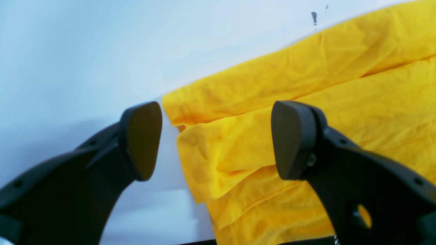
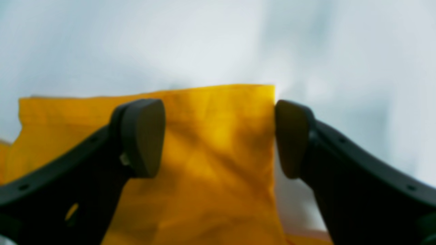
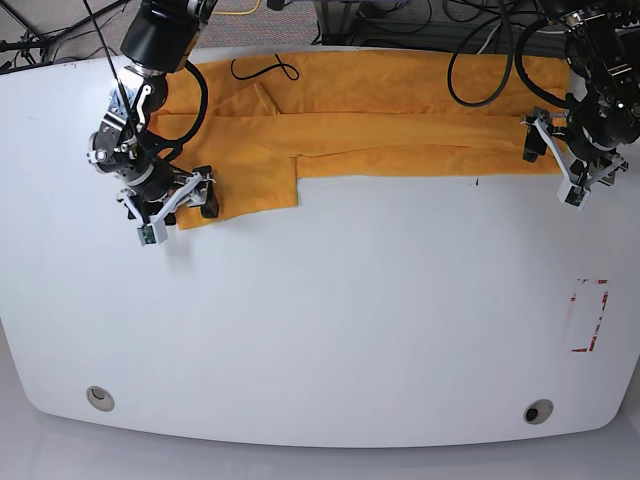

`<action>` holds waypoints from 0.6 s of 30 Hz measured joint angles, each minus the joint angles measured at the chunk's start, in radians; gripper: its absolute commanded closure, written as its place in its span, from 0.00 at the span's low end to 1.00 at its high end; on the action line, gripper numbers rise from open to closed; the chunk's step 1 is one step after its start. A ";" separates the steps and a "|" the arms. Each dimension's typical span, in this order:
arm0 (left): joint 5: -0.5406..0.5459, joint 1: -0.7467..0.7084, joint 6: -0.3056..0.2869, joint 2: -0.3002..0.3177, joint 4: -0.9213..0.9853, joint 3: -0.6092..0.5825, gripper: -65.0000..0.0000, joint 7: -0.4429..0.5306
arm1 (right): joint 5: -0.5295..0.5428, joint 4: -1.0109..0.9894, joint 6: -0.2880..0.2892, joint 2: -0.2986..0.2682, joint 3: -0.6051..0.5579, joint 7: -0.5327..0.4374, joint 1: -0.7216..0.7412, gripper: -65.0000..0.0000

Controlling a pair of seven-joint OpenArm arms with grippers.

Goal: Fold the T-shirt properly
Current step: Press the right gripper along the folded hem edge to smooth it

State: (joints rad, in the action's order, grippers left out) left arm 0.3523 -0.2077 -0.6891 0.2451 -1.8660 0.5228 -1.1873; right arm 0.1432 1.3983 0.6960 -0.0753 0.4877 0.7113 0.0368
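White table (image 3: pixel 330 320), glossy, rounded corners, w/ two round holes near the front edge: one front-left (image 3: pixel 99 398), one front-right (image 3: pixel 538 411). Red-and-white dashed rectangle mark (image 3: pixel 588 314) on the right side of the top. Small dark speck (image 3: pixel 477 183) on the white just below the cloth edge. Grey floor and tangled cables (image 3: pixel 480 40) beyond the far edge.

T-shirt (image 3: pixel 380 125) spread as a long orange-yellow band along the far edge of the table, folded lengthwise, w/ a lower flap hanging toward the front at the base view's left. Thin black squiggle (image 3: pixel 262 70) on the cloth near the far edge.

Base view only: whole layout, both arms, squiggle, holes, red mark. Left wrist view only: stacked fold layers at the shirt end, edges stepped one over another, plus a dark smudge (image 1: pixel 313 17) on the white top. Right wrist view: blurred; flap corner seen close, its straight edge just beside one pad.

Left gripper (image 1: pixel 216 139) at the base view's right end of the shirt, spread wide, nothing pinched; one pad (image 1: pixel 293 139) over cloth, the other (image 1: pixel 143 139) over bare table. Right gripper (image 2: pixel 219 137) at the lower flap, also spread, cloth between the pads (image 2: pixel 144 136) but not pinched. Contact w/ cloth: can't tell.

Arm links and cables overlap part of the shirt's far-left and far-right ends in the base view.
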 measured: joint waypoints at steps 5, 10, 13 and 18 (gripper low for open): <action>0.000 0.000 0.000 0.000 0.001 0.000 0.30 0.000 | 0.004 0.002 0.000 0.001 -0.035 -0.007 -0.003 0.29; 0.000 0.000 0.000 0.000 0.001 0.000 0.30 0.000 | 0.012 0.001 0.001 0.006 -0.033 -0.009 -0.003 0.32; 0.000 0.000 0.000 0.000 0.001 0.000 0.30 0.000 | 0.014 0.001 0.001 0.006 -0.033 -0.009 -0.003 0.44; 0.000 0.000 0.000 0.000 0.001 0.000 0.30 0.002 | 0.011 -0.002 0.001 0.006 -0.031 0.000 0.000 0.77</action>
State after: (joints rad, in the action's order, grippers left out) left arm 0.3523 -0.2081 -0.6891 0.2451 -1.8652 0.5228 -1.1858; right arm 0.1539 1.3968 0.6968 -0.0696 0.4572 0.7109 0.0368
